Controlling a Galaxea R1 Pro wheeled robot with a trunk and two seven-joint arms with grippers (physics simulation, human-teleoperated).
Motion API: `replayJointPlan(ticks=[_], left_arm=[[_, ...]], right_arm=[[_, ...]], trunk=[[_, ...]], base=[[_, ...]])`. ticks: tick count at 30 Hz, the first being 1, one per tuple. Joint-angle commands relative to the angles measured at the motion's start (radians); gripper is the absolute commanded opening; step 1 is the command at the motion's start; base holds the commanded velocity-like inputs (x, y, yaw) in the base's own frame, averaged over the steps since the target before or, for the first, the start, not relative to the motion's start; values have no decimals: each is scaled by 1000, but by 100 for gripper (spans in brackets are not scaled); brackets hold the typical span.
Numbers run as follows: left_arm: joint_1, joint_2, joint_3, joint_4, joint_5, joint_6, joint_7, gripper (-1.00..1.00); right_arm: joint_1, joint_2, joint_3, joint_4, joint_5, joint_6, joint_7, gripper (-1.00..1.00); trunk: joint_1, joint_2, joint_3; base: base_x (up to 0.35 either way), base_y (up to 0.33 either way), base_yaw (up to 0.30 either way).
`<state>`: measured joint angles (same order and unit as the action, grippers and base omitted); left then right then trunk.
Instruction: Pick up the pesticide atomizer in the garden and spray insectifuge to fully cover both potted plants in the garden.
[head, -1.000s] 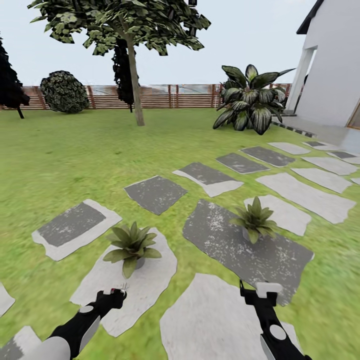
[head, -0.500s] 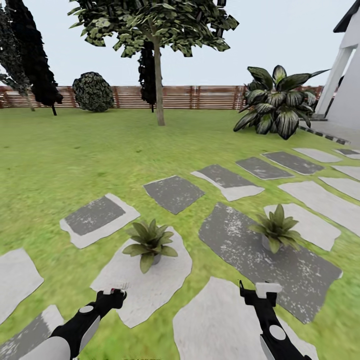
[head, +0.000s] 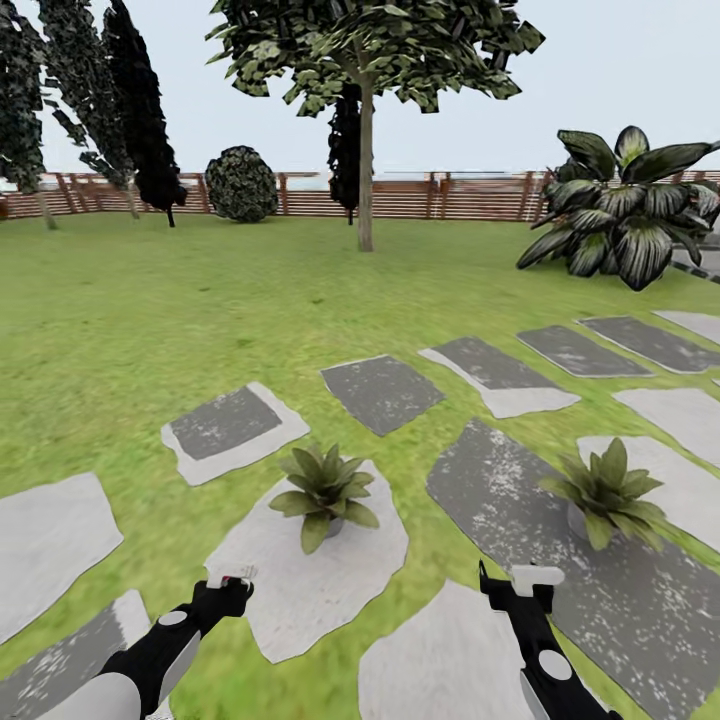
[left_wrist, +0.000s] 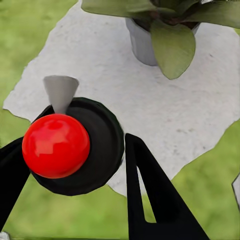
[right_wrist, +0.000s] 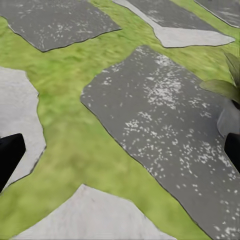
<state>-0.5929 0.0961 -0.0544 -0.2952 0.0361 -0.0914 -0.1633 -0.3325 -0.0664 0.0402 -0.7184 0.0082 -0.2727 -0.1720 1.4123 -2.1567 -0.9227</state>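
Green lawn (head: 150, 320) rolls out wide under a pale, flat sky, and irregular stepping stones (head: 383, 390) cut across it, some dark grey and speckled, others nearly white. A brown slatted fence (head: 470, 198) closes the far edge. One leafy tree (head: 366, 120) stands mid-lawn, tall dark conifers (head: 140, 110) rise beside a round bush (head: 241, 184), and a big striped broad-leaved plant (head: 625, 205) sprawls at the opposite end.

Both arms are seen low in the head view, reaching forward. The left pincer (head: 232, 580) is placed at about 7 o'clock, its black fingers (left_wrist: 150, 190) clamped on either side of a round dark body capped with a red ball. The right pincer (head: 520, 582) is placed at about 5 o'clock, its fingers held wide apart, with nothing between them.
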Motion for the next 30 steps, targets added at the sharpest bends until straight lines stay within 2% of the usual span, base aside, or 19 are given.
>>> replayJointPlan(ticks=[1,13,17,22,25,30], left_arm=[[-1,1,-5,1,4,-4,-1,-100],[-1,1,-5,-1,4,-4,-1,-100],[-1,2,-4,-2,4,-4,-1,-100],[-1,3,-4,-2,4,-5,-1,-100],[9,-14,12,-18,-14,10,-18,-100],[8,4,40,-27,15,1,9,-100]], right_arm=[[0,-1,4,1,1,-2,-7,100],[0,-1,4,1,1,-2,-7,100],[0,-1,4,1,1,-2,-7,100],[0,-1,4,2,2,-1,-5,100],[-13,16,16,19,20,16,12,100],[4,44,-12,29,-9,-5,-5,100]], trunk=[[0,0,-1],[0,0,-1],[0,0,-1],[0,0,-1],[0,0,-1],[0,0,-1]], base=[[25,-256,278],[53,-257,279],[25,-58,221],[3,-7,38],[0,0,0],[0,0,0]])
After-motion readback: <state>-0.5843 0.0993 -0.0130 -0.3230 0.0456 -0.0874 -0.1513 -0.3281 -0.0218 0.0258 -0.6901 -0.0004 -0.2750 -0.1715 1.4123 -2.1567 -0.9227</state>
